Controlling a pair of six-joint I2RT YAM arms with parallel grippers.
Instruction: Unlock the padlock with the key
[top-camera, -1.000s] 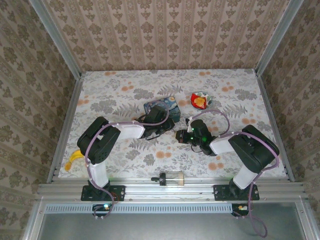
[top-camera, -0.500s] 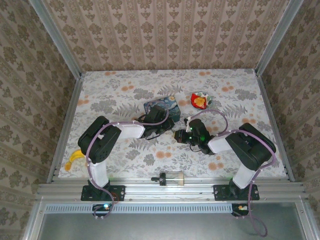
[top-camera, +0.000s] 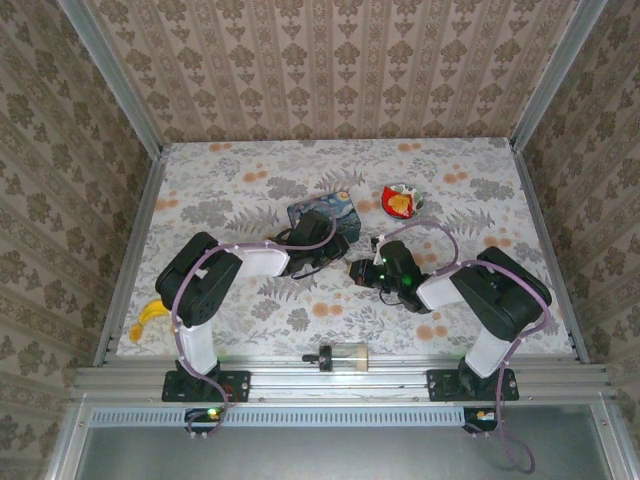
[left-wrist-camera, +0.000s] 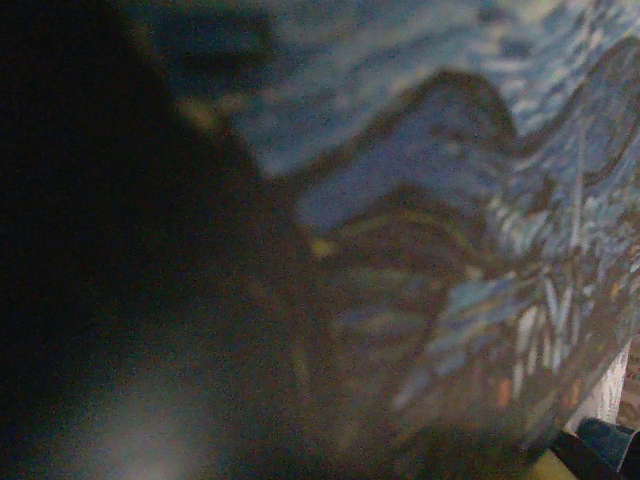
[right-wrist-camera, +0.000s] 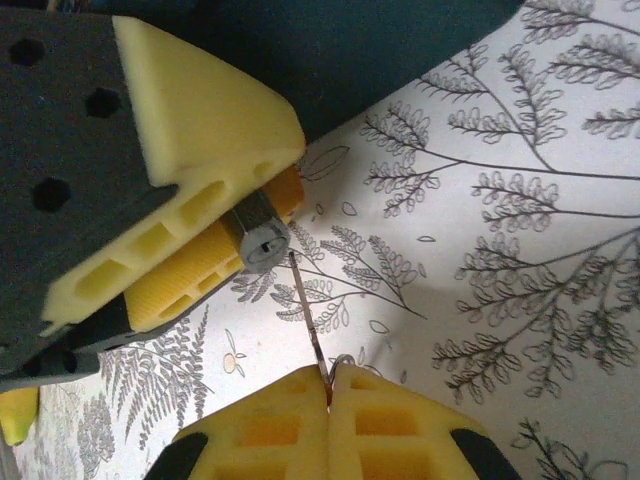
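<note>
Just beside the keyway of the padlock, clamped in my left gripper, my right gripper pinches the key. Tip looks slightly off-slot; a skewed push could bend the blade or twist the padlock loose.

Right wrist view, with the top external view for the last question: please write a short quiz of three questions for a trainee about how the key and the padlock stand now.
1. True or false: the key is already inserted in the padlock.
2. Multiple choice: what holds the key? A) the left jaws; B) the right jaws, shut on it; C) nothing, it lies loose.
3. Short answer: in the top external view, which thing lies just beyond the left jaws?

Key
1. False: its tip is at the edge of the padlock's end face, not inside.
2. B.
3. The blue box.
</note>
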